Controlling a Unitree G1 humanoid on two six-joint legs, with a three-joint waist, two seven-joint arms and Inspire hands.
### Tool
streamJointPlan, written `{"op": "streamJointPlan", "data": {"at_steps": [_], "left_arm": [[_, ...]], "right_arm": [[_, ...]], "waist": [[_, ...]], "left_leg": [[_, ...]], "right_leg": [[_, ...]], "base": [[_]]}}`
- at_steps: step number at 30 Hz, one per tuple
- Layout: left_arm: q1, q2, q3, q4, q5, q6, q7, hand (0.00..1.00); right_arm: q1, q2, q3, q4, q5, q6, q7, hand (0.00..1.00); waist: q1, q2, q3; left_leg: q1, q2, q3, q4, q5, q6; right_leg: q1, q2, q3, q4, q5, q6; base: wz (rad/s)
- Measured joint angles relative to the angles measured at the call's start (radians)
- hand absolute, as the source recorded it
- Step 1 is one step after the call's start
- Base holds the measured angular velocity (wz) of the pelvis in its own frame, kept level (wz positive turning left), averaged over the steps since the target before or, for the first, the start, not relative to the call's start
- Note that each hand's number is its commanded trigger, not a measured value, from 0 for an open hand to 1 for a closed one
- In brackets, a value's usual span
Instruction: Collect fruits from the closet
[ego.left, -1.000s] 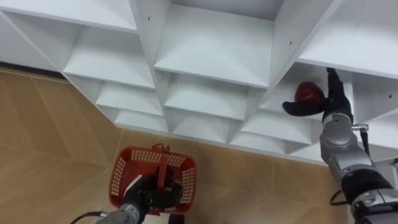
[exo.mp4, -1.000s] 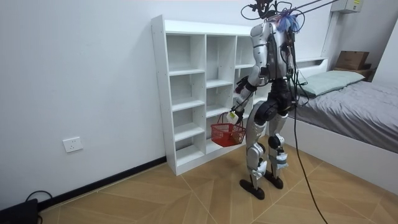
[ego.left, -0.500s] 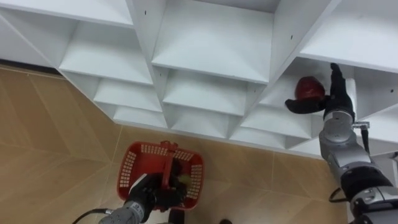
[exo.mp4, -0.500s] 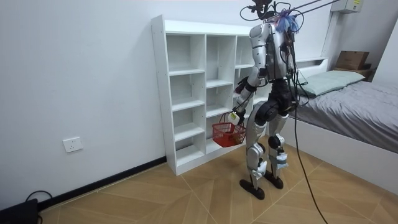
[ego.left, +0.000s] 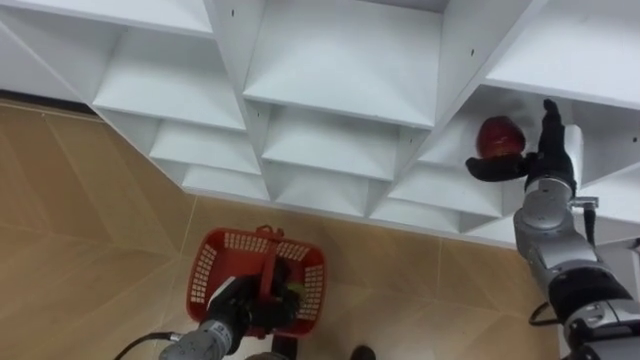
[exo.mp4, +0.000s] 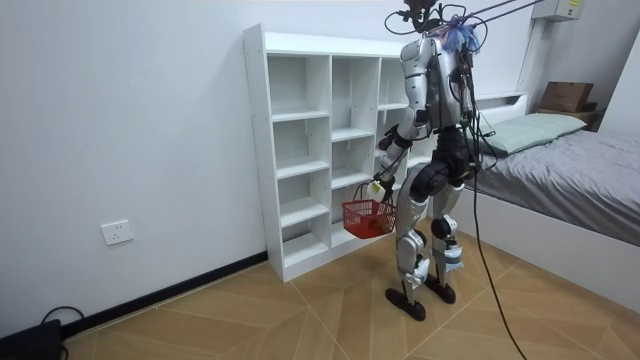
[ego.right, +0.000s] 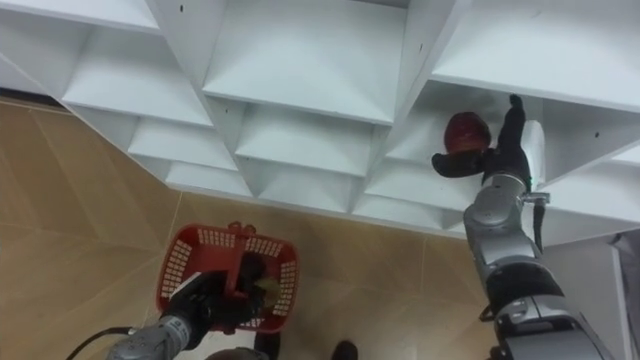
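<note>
Apple (ego.left: 497, 136): red, sitting in a compartment in the right-hand column of the white shelf (ego.left: 340, 70), directly under a wide shelf board, with lower boards showing beneath it. It's on its board, not lifted as far as I can tell.

Right hand (ego.left: 543, 160): reached into that same compartment. The fingers (ego.left: 550, 122) are straight, pointing up and in, just beside the apple on its right. The thumb is stretched out under and in front of the apple. So the hand is spread, with the apple in the gap between thumb and fingers. No curl round it. I can't tell whether anything is actually touching.

Left hand (ego.left: 238, 308): low, near the robot's left side, fingers wrapped round the handle of the red basket (ego.left: 215, 262). The basket hangs over the wood floor (ego.left: 80, 220), in front of the bottom row of the shelf and well apart from the apple. There's something dark and yellowish in the basket (ego.left: 290, 292), too small to identify.

Room view: the robot stands upright, close up to the right end of the shelf and facing it. The basket hangs at about knee height between it and the shelf. A bed (exo.mp4: 560, 170) is on the room view's right, behind the robot. The other compartments look bare from here.
</note>
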Motion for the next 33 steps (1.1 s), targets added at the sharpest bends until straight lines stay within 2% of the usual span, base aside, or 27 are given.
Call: {"op": "streamJointPlan", "data": {"at_steps": [9, 14, 23, 33], "left_arm": [[-0.009, 0.0, -0.001, 0.0, -0.002, 0.0, 0.0, 1.0], [-0.007, 0.0, -0.004, -0.001, -0.007, 0.0, 0.0, 1.0], [-0.009, 0.0, -0.035, -0.001, -0.014, 0.0, 0.0, 1.0], [-0.014, -0.008, -0.042, -0.001, -0.02, 0.0, 0.001, 1.0]], "right_arm": [[-0.006, -0.003, 0.001, 0.001, -0.001, 0.002, -0.002, 0.0], [-0.007, -0.003, 0.001, 0.0, -0.001, 0.018, -0.001, 0.0], [-0.009, -0.003, 0.001, 0.0, -0.001, 0.021, 0.001, 0.0], [-0.01, -0.014, 0.003, 0.0, -0.001, 0.021, 0.004, 0.0]], "waist": [[0.001, -0.001, 0.0006], [0.002, 0.0, 0.001], [0.004, 0.002, 0.0023], [0.025, 0.004, 0.0012]], "left_leg": [[-0.035, 0.001, 0.0, 0.017, 0.001, 0.001], [-0.043, 0.001, 0.0, 0.018, 0.002, 0.003], [-0.043, 0.001, 0.0, 0.017, 0.001, 0.002], [-0.043, 0.001, 0.0, 0.015, 0.002, 0.002]], "right_leg": [[-0.034, -0.001, -0.001, 0.016, -0.001, -0.002], [-0.043, -0.002, 0.0, 0.018, -0.002, -0.003], [-0.044, -0.002, 0.0, 0.018, -0.002, -0.004], [-0.046, -0.001, 0.001, 0.018, -0.002, -0.004]], "base": [[0.0], [0.0], [0.0], [0.0]]}}
